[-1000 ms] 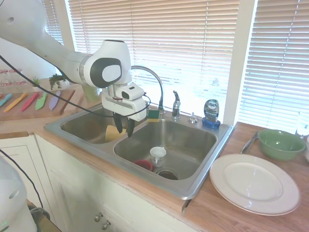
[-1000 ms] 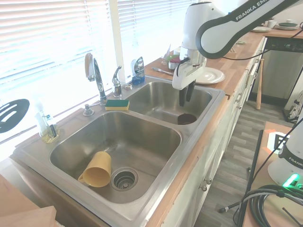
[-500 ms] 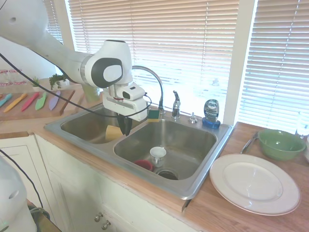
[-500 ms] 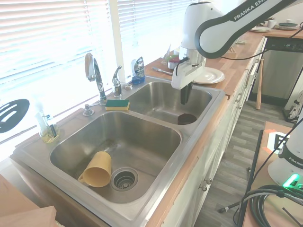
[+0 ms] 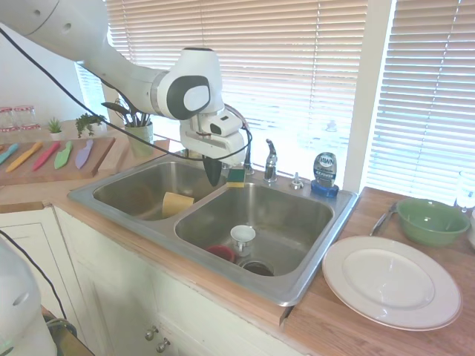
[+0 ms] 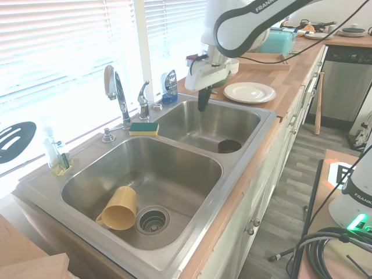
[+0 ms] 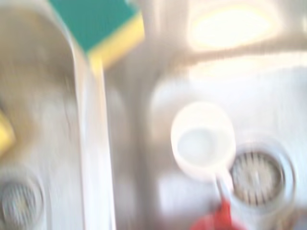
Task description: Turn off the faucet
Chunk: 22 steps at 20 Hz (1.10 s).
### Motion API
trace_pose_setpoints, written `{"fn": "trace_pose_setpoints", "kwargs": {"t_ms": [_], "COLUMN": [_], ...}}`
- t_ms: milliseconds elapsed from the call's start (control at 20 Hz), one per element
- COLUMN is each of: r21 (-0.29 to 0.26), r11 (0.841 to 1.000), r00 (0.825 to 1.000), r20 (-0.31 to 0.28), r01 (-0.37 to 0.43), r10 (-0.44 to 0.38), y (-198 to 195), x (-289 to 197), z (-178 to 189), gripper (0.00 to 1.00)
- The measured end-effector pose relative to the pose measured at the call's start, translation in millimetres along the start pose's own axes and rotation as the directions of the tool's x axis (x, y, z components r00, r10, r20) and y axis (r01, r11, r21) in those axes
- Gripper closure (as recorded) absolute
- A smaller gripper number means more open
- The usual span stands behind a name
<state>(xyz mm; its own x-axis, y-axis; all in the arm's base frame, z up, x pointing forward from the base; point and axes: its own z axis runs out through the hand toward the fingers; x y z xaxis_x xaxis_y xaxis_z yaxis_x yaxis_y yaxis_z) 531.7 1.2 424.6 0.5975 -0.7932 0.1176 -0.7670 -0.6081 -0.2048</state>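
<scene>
The faucet's chrome gooseneck spout (image 6: 116,87) rises behind the divider of the double sink (image 6: 244,174), and its short lever handle (image 6: 143,99) stands beside it. In the first exterior view the arm covers most of the spout (image 5: 242,127), but the handle (image 5: 271,157) shows in full. My gripper (image 5: 214,178) is shut with nothing in it and points down. It hangs above the back of the divider, next to a green and yellow sponge (image 5: 236,176). In the second exterior view the gripper (image 6: 201,104) is to the right of the handle and apart from it.
A yellow cup (image 6: 119,208) lies in one basin. A white cup (image 5: 242,239) and a red item (image 5: 220,252) sit in the other. A blue soap bottle (image 5: 324,172) stands on the sink's back rim. A white plate (image 5: 391,280) and a green bowl (image 5: 432,219) rest on the counter.
The fingers closed from open to shut. The gripper then rose a little and moved back toward the faucet and the sponge.
</scene>
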Motion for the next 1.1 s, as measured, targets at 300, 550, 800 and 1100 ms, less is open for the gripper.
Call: {"fn": "trace_pose_setpoints", "kwargs": {"t_ms": [300,550,800,1100], "r21": [0.187,0.244,0.275,0.274], "r11": [0.982,0.97,0.96,0.959], "r00": [0.987,0.981,0.972,0.97], "r20": [-0.154,-0.183,-0.205,-0.204], "r01": [-0.011,-0.024,-0.056,-0.076], "r10": [0.04,0.07,0.115,0.135], "y": [-59.2,-97.0,-121.5,-140.6], "x": [42.1,70.0,96.6,120.3], "z": [3.4,5.3,2.6,9.3], "gripper": [1.0,1.0,1.0,1.0]}}
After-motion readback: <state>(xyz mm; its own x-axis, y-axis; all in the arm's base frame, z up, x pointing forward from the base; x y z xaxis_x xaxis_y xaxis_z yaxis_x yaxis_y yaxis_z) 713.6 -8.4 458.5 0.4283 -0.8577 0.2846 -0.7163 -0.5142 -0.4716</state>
